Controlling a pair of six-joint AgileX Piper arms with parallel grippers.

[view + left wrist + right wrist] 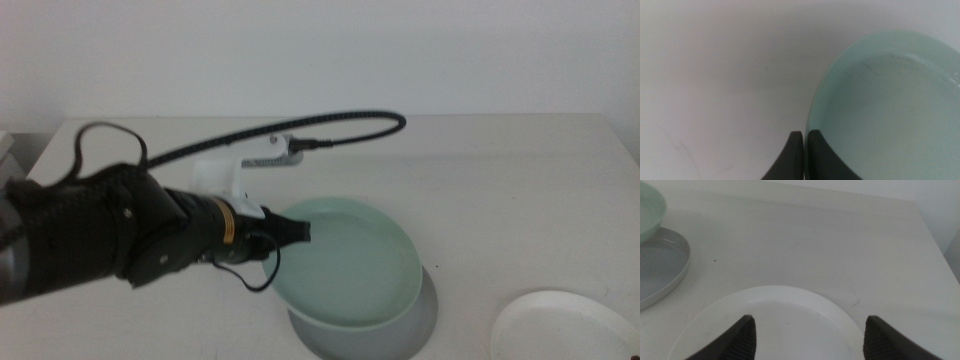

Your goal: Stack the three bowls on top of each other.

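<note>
Item 1, left arm. Its hand (296, 232) reached in from the left side of the desk (520, 170) and was clamped on the left rim of the mint green bowl (350, 265). That bowl hung tilted above the grey bowl (400, 335), offset toward the left and seemingly not yet seated.

Risk: the grip was a thin pinch at the very edge. A release at that tilt would probably let the green bowl slide off centre or rock on the grey rim; a firmer push down might shove the grey bowl along the desk.

Item 2, white bowl (565, 328). It lay alone at the right front of the desk, well apart from the other two and still to be stacked.

Item 3, right arm. Its hand (810, 335) waited over the white bowl with jaws wide apart, holding nothing.

Views compared. The left wrist view alone showed the jaws pressed nearly together on the green rim. The right wrist view alone showed the open jaws straddling the white bowl, and the grey bowl's rim resting flat on the desk under the green one. Both the middle and right wrist views showed all three bowls together.
</note>
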